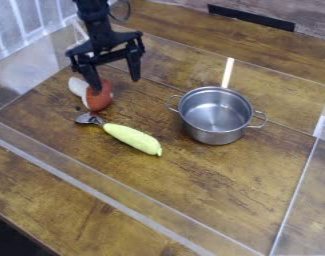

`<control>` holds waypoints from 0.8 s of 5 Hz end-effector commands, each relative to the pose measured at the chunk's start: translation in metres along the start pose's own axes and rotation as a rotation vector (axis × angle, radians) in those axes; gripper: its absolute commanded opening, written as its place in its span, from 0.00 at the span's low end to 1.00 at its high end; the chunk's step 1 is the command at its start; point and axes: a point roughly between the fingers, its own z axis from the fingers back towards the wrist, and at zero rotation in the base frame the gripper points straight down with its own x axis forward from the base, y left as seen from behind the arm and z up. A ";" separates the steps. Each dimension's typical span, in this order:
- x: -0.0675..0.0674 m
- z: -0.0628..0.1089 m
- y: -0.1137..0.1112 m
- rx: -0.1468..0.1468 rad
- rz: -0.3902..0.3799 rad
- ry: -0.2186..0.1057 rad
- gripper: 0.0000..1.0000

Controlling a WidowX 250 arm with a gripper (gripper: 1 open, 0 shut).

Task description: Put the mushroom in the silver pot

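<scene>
The mushroom (97, 94) lies on its side on the wooden table at the left, reddish-brown cap toward the front, whitish stem pointing back left. My gripper (113, 80) hangs just above and behind it, pointing down, open with the fingers spread wide. The left finger (90, 78) is close over the cap, and whether it touches is unclear. The right finger (135, 68) stands clear to the right. Nothing is held. The silver pot (214, 112) stands upright and empty to the right of centre, well apart from the gripper.
An elongated yellow-green vegetable (133, 138) lies in front of the mushroom, with a small silvery piece (87, 119) at its left end. A pale stick (228, 72) stands behind the pot. Clear plastic walls (301, 190) edge the work area.
</scene>
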 end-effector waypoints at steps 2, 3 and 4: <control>0.006 -0.007 0.009 0.016 0.030 -0.037 1.00; 0.006 -0.017 0.012 0.028 0.043 -0.037 1.00; 0.006 -0.025 0.015 0.041 0.052 -0.036 1.00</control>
